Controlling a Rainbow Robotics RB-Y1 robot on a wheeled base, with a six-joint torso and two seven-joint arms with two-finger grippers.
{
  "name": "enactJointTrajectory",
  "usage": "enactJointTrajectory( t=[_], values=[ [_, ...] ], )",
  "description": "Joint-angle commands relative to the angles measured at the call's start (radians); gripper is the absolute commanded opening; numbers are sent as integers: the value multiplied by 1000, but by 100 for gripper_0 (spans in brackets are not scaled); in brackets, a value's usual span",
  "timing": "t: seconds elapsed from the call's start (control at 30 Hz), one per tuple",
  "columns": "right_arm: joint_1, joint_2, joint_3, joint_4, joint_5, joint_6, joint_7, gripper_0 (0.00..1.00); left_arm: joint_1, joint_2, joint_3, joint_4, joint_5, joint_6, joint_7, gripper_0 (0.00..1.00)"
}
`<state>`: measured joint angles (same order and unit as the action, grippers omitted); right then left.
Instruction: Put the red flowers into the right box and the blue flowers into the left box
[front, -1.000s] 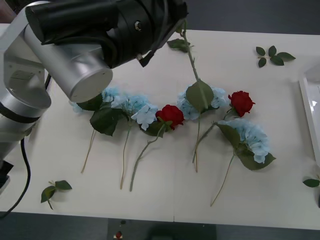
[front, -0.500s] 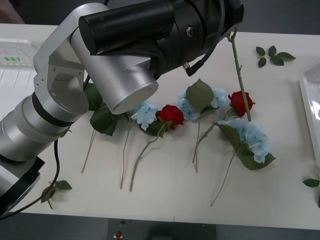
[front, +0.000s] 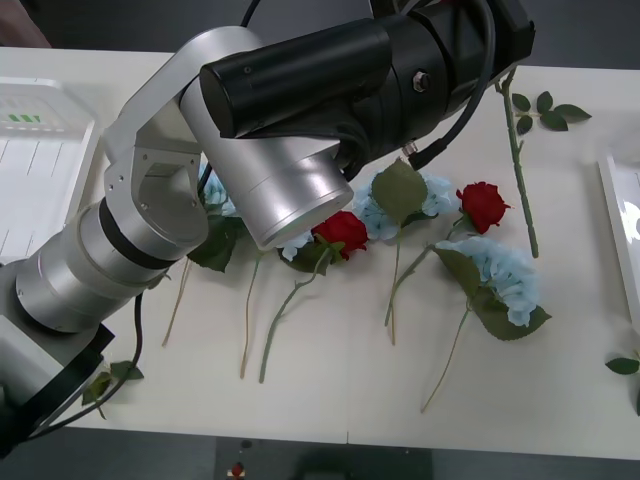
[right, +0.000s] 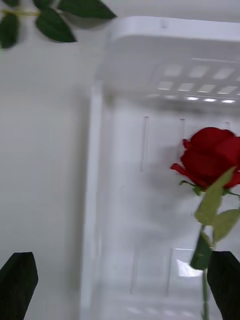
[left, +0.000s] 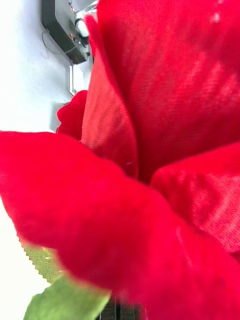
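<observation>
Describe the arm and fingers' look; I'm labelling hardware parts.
The left arm is built of rounded silver-grey cylindrical segments joined to glossy black housings, with a small round bolt on the black part and black cables looping past its wrist. In the right wrist view, the right gripper has black fingers at the corners.

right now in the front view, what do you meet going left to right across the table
left box → middle red rose → red rose by the blue flowers → hanging stem carried by the left tool → leaf sprig → right box
</observation>
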<state>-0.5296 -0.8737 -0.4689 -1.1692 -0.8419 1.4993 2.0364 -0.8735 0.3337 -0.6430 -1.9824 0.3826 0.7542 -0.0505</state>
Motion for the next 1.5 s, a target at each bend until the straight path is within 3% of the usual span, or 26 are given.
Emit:
enactJointTrajectory(
  t=[0.03, 0.53, 0.9, 1.5],
  values=[
    [-18, -30, -31, -24, -132, 76, 136, 100, -38, -5, 16, -7, -16, -36, 27, 0],
    [-46, -50, -51, -24, -654, 415, 226, 100, -38, -18, 16, 2, -62, -36, 32, 0],
    [-67, -34, 22, -24, -982, 421, 35, 100, -38, -18, 16, 5, -62, -36, 35, 0],
    [-201, 183, 65, -24, -1030, 421, -180, 100, -38, -18, 16, 5, -62, -36, 35, 0]
  ],
)
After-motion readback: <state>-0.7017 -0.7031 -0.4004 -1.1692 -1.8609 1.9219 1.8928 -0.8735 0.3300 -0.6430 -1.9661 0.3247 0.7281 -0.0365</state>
